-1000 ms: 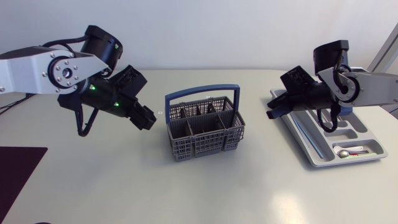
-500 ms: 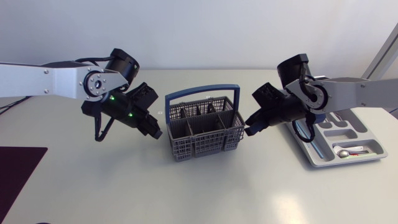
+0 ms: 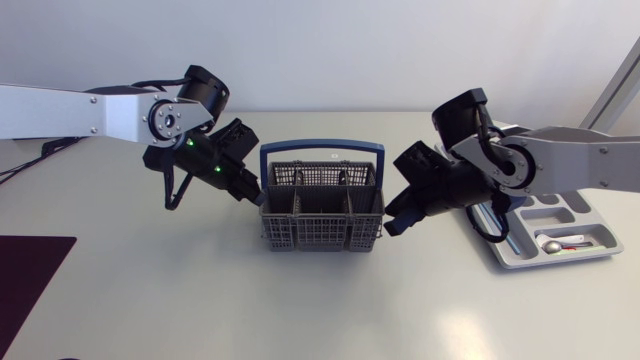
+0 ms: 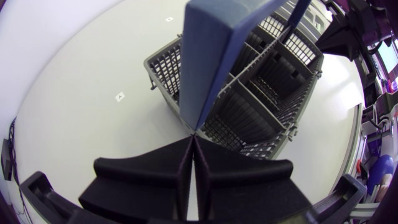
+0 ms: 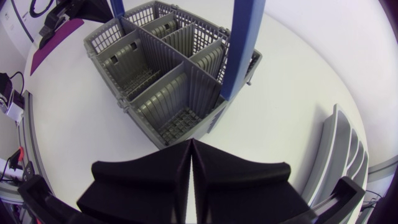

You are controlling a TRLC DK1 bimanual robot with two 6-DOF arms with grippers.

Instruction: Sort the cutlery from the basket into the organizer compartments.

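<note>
White surface (image 3: pixel 150 300). Grey plastic mesh cutlery basket with blue handle (image 3: pixel 322 215) mid-surface; compartments look empty in both wrist views. Grey compartmented organizer tray (image 3: pixel 520 250) on robot's right, well apart from basket; silver spoon (image 3: pixel 565 243) in its near end compartment, other slots partly hidden by right arm. Left hand (image 3: pixel 252 193) at basket's left end, right hand (image 3: pixel 392 222) at its right end: both with fingers pressed together, holding nothing. Judgement: sorting looks about done.

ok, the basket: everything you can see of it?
The basket is grey plastic lattice, upright on the table, split by dividers into compartments, with a blue hoop handle standing up. No cutlery shows plainly in it. The left end effector and right end effector, both shut, sit at its ends.
</note>
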